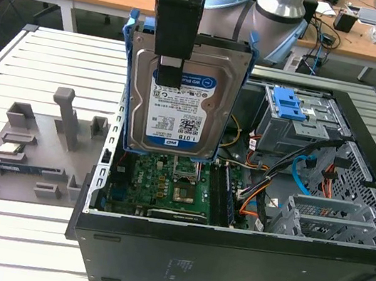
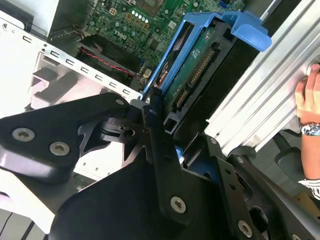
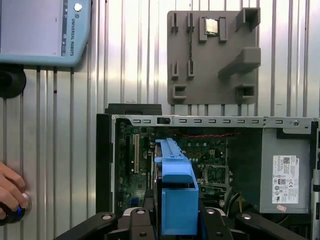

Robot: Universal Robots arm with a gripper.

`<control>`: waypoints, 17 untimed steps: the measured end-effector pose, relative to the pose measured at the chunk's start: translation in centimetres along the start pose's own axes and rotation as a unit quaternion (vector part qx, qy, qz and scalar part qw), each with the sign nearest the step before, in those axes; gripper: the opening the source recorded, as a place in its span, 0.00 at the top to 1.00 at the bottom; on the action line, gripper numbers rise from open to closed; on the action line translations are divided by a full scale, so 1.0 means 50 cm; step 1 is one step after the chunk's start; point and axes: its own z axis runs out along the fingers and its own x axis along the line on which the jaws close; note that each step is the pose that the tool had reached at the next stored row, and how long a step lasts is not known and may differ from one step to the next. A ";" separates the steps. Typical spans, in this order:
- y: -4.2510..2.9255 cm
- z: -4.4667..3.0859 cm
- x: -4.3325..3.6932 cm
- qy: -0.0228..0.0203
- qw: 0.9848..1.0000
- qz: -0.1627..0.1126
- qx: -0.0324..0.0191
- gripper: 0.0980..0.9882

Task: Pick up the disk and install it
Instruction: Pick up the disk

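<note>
In the exterior view the arm (image 1: 279, 4) rises at the back and bends forward, carrying the pincer (image 1: 169, 72) pointed straight down. Its black fingers (image 2: 159, 150) are clamped on the two flat faces of the disk (image 1: 180, 103), holding it upright, clear in the air.

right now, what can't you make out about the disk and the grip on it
- Exterior view: the disk hides the gripper's contact on its back face.
- First wrist view: the disk is edge-on, its blue bracket hiding both flat faces.
- Both wrist views: the picture's edge cuts off a person's hand.
</note>
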 end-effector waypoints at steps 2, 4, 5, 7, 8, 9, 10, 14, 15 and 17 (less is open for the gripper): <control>0.000 0.000 0.001 0.000 1.000 0.000 0.000 0.70; 0.000 0.000 0.001 0.000 1.000 0.000 0.000 0.70; 0.000 0.000 0.001 0.000 1.000 0.000 0.000 0.70; -0.003 0.000 0.001 0.000 1.000 0.000 0.000 0.70; -0.007 0.000 0.001 0.000 1.000 0.000 0.000 0.70; -0.015 0.000 0.001 0.000 1.000 0.000 0.000 0.70; -0.020 0.000 0.001 0.000 1.000 0.000 0.000 0.70; -0.049 0.000 0.001 0.000 1.000 0.000 0.000 0.70; -0.054 0.000 0.002 0.000 1.000 0.000 0.000 0.70; -0.068 0.000 0.002 0.000 1.000 0.000 0.000 0.70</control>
